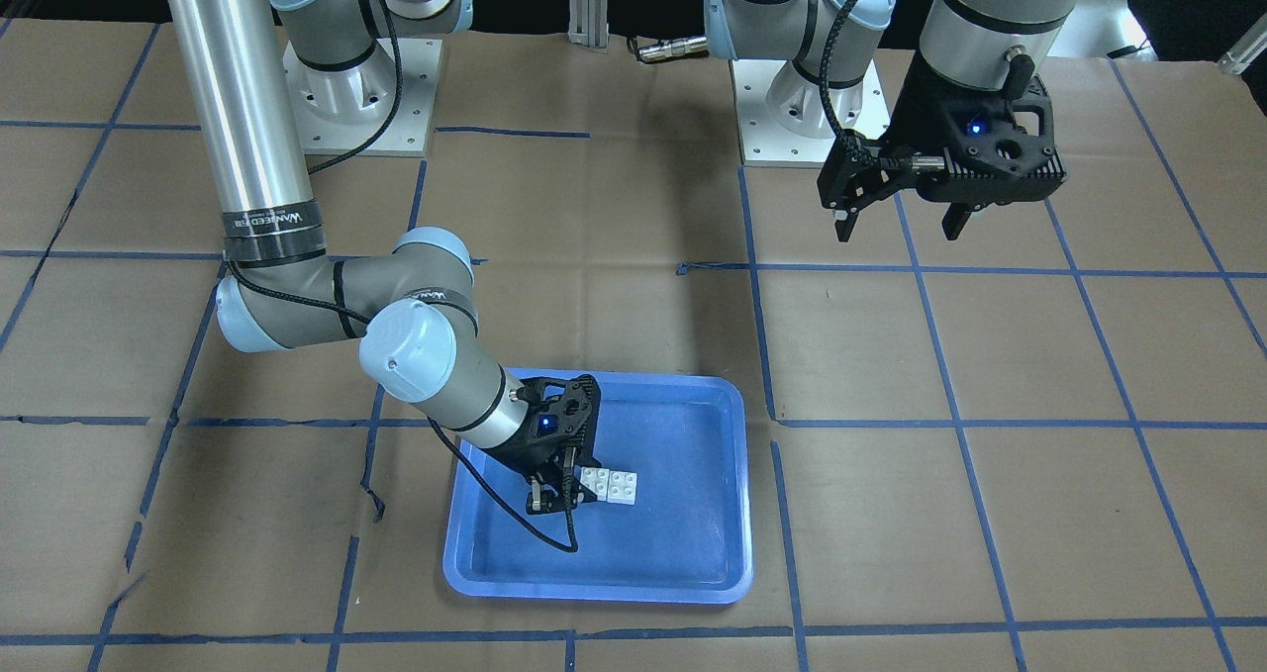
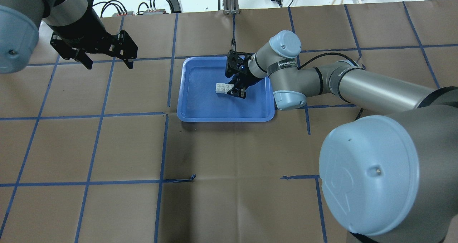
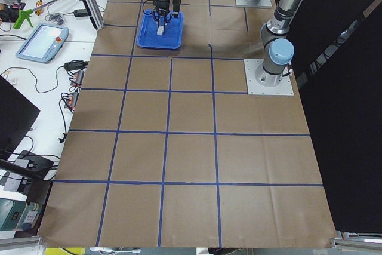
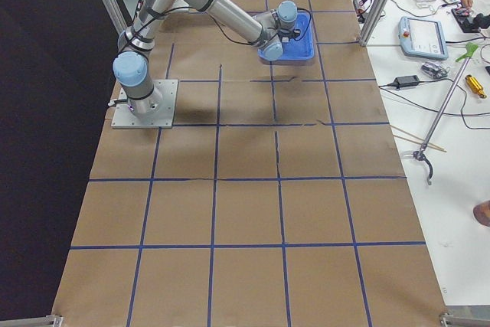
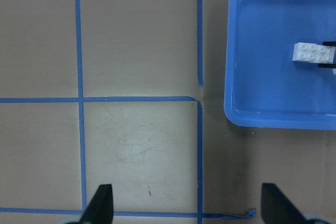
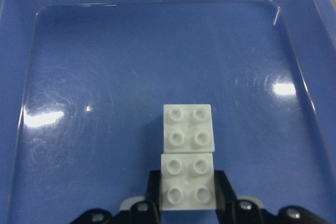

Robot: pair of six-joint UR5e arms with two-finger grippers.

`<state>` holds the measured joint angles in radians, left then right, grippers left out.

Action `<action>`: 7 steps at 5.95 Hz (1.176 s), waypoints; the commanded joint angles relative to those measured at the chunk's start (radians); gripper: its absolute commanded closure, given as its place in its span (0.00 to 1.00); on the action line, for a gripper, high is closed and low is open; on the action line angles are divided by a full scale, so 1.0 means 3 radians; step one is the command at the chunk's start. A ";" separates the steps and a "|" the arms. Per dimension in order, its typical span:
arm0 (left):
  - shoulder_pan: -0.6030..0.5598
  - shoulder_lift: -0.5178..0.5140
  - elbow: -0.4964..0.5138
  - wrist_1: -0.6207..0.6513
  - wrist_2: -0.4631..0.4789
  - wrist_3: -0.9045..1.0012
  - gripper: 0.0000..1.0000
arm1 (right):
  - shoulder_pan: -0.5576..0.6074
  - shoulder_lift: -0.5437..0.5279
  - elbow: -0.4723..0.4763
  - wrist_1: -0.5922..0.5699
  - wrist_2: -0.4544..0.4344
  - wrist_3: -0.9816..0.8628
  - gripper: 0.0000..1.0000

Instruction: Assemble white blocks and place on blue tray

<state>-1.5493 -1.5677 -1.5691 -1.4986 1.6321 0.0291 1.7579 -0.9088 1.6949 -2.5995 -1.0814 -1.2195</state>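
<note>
The 2 blocks [image 6: 188, 140] look light, stiff and slick, best pinched on flat opposite sides, as the right gripper [image 6: 187, 190] clamps 1 in the tray [image 6: 105, 66]; left gripper [image 5: 186, 203] gapes empty.

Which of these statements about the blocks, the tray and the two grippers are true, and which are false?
1. Both white blocks sit inside the blue tray. True.
2. The left gripper holds a block. False: it is open and empty, above the table and away from the tray.
3. The right gripper is closed on one block. True.
4. The blocks lie studs down. False: their studs face up.
</note>
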 commanded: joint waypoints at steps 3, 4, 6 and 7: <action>0.0000 0.0000 0.0000 0.0000 0.0000 0.0000 0.01 | 0.0005 0.0007 0.0000 0.0028 0.0000 0.0005 0.55; 0.0000 0.0000 0.0000 0.0000 0.0000 0.0000 0.01 | 0.0000 0.0007 0.0000 0.0034 0.0000 0.0005 0.48; 0.0000 0.0000 0.0000 0.0000 0.0000 0.0000 0.01 | 0.0000 0.0007 0.0000 0.0039 0.0000 0.0005 0.39; 0.0000 0.0000 0.0000 0.0000 0.0000 0.0000 0.01 | 0.0000 0.0007 0.0000 0.0034 0.0000 0.0005 0.31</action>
<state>-1.5493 -1.5677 -1.5693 -1.4987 1.6322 0.0291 1.7580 -0.9065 1.6951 -2.5884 -1.0815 -1.2180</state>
